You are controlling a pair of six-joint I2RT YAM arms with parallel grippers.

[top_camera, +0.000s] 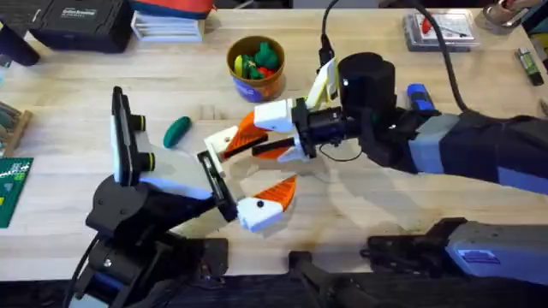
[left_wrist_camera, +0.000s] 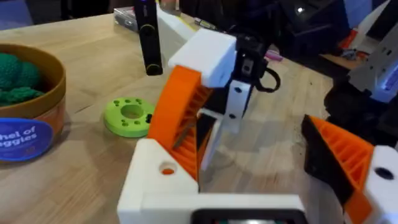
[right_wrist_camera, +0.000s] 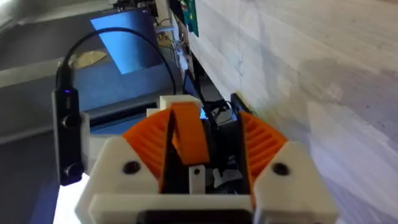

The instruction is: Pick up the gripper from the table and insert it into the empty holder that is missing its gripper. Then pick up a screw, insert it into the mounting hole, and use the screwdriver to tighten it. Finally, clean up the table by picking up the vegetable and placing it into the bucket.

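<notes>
Gripper: an orange wedge with a ribbed face, seen in the right wrist view standing on edge between two orange pads.
Right claw: clamped on the gripper and held above the middle of the desk.
Left claw: fingers set wide apart, with the right claw's white block just beside one orange finger.
Vegetable: dark green, smooth and oval, lying on the desk left of the claws.
Bucket: yellow-orange rim, placed behind the claws and filled with green and yellow toy vegetables.
Screwdriver: a blue body largely hidden behind the right arm.
Holder: cannot be told apart from the claws' white mounts.
Lime-green disc: lying flat beside the bucket.
</notes>
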